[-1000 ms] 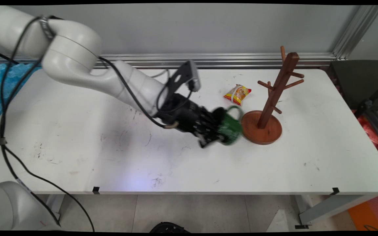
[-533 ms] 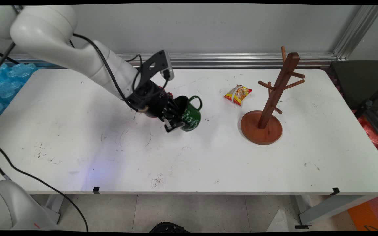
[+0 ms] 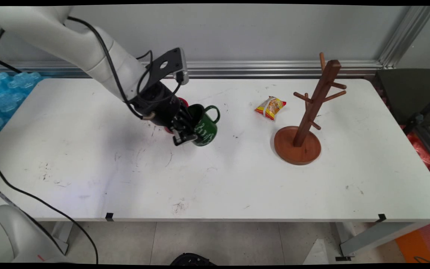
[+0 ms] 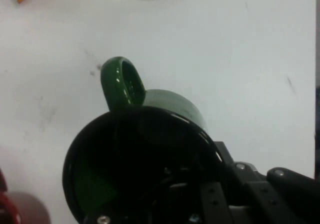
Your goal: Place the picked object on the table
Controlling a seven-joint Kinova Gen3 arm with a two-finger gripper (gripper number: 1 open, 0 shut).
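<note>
I've got the pincer (image 3: 186,130) pinching the green mug (image 3: 203,127) by its rim, tilted, above counter (image 3: 237,179) centre-left; red obj (image 3: 182,102) just behind, snack pkt (image 3: 270,107) & mug tree (image 3: 306,123) well right.

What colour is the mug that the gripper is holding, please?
Dark green, with white lettering on its side; the mug shows best in the main view.

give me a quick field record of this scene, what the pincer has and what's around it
pincer: shut on the green mug's wall, one finger inside the rim
green mug: tilted, handle toward the mug tree
red object: mostly hidden behind the pincer, on the table
snack packet: lying between mug and tree, nearer the wall
mug tree: wooden, upright, pegs bare
table: white, scuffed
</note>
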